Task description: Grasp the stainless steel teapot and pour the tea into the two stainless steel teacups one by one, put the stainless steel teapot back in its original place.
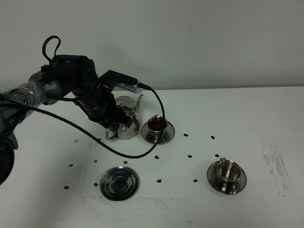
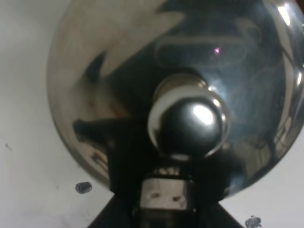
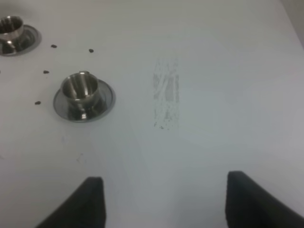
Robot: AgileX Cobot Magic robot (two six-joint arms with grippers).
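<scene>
Now we note left claw clamped shut on handle of stainless steel teapot. Pot held tilted just beside far teacup, which contains dark tea. Near teacup empty, well apart. Bare saucer on desk. Right claw spread wide, holding nothing.

Mirror-silver teapot, seemingly reddish-brown tea in steel-grey cup, white black-speckled table.
</scene>
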